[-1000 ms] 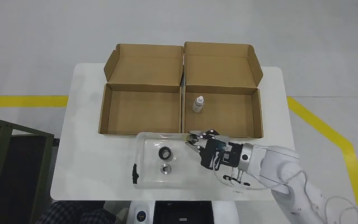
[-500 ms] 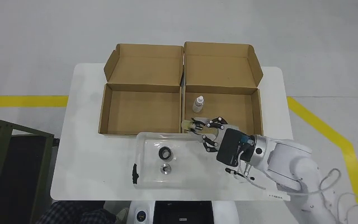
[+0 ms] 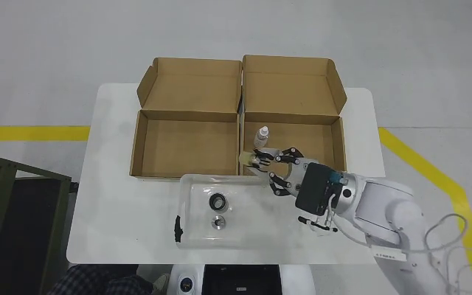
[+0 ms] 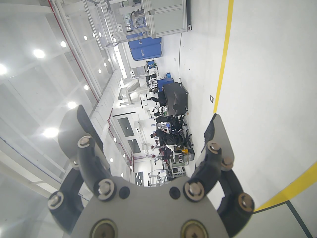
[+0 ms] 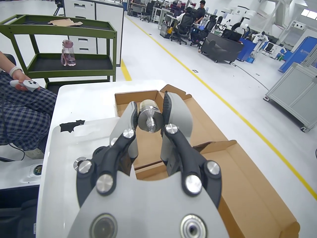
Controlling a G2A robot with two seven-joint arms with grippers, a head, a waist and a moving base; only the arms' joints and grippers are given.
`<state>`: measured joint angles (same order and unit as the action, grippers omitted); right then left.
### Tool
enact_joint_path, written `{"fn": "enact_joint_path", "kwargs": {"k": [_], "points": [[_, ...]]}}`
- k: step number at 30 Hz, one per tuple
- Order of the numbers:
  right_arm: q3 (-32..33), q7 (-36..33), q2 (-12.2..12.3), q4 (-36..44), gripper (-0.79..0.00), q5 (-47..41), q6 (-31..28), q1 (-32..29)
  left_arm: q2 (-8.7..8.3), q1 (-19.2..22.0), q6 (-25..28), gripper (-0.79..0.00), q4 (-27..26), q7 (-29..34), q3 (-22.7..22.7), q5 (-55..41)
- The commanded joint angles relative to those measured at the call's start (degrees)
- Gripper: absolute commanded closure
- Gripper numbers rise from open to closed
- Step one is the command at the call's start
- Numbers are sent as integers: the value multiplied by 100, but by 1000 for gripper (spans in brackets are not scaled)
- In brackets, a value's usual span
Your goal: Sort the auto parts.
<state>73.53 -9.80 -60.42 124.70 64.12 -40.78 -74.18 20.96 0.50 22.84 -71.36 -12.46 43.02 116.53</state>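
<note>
Boxes [image 3: 188, 147]: 2 | tray parts [image 3: 217, 200]: 2 | right claw [image 5: 149, 111] grips 1 cylinder [image 5: 149, 123]

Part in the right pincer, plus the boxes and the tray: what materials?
Part in the right pincer: looks like bare metal, silvery, with a bright sheen on its end face and stub shaft; alloy unclear.
Boxes: brown cardboard, matt, with folded flaps.
Tray: probably clear plastic, glossy; the white table shows through it.
</note>
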Motion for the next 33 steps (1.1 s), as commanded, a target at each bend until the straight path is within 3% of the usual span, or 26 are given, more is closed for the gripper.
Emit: {"fn": "enact_joint_path", "kwargs": {"k": [1, 22, 33], "points": [[-10, 22, 0, -31, 0, -10, -28, 11, 0, 0, 0, -785, 0, 0, 0, 0], [-109, -688, 69, -1017, 0, 514, -504, 137, 0, 0, 0, -785, 0, 0, 0, 0], [-163, -1397, 90, -1825, 0, 735, -557, 661, 0, 0, 0, -785, 0, 0, 0, 0]]}}
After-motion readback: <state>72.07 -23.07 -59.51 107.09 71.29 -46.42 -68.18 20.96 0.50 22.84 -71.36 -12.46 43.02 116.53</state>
